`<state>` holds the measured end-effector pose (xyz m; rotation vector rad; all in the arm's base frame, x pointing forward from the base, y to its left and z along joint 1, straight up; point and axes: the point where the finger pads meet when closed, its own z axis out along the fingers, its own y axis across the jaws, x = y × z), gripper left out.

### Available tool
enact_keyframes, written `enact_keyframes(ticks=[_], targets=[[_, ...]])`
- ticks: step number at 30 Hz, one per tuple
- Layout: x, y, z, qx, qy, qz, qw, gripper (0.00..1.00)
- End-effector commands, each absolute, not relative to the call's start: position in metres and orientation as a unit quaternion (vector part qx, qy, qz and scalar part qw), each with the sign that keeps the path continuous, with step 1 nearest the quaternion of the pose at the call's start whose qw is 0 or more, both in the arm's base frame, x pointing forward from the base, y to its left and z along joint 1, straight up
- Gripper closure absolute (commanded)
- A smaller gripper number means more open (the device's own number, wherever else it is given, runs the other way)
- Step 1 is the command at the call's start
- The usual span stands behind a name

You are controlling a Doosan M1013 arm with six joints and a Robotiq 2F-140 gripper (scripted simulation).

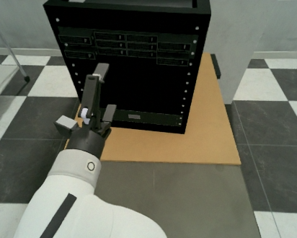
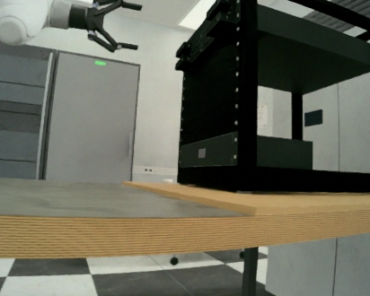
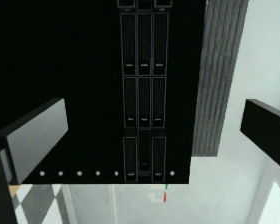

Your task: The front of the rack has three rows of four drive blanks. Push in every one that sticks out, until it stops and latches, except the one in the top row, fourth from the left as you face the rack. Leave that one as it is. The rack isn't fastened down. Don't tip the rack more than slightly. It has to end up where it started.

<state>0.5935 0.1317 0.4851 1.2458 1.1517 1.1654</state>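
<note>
Finds the end effector [image 2: 134,26] spread to its full width with nothing in it, hanging in the air near the left front of the rack [image 1: 134,19], level with the upper rows and well apart from the face. Places the rack on a tan board [image 1: 206,119] at the far end of the counter [image 1: 177,195], with the drive blanks [image 1: 127,45] banked across the top of its front.

Risks tipping or sliding the rack away, since a push lands high on a frame that isn't fastened down. Risks twisting it on the board with a push at the left or right column. Risks catching a neighbouring blank, or the exempt one at top right, with fingers spread this wide. Risks a blank left unlatched if the push stops short.

Counts one rack, one board, one counter, one end effector. Counts twelve blanks, three rows of four. Judges about four to stand proud, two in the left column and two in the right, though cannot tell their rows for certain.
</note>
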Motion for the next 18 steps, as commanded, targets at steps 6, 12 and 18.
enact_keyframes(ticks=[6, 12, 18], targets=[[0.5916, 0.1292, 0.4822, 0.518, 0.482, 0.482, 0.517, 0.00], [0.5923, 0.1283, 0.4822, 0.518, 0.482, 0.482, 0.517, 0.00], [0.5945, 0.1251, 0.4823, 0.518, 0.482, 0.482, 0.517, 0.00]])
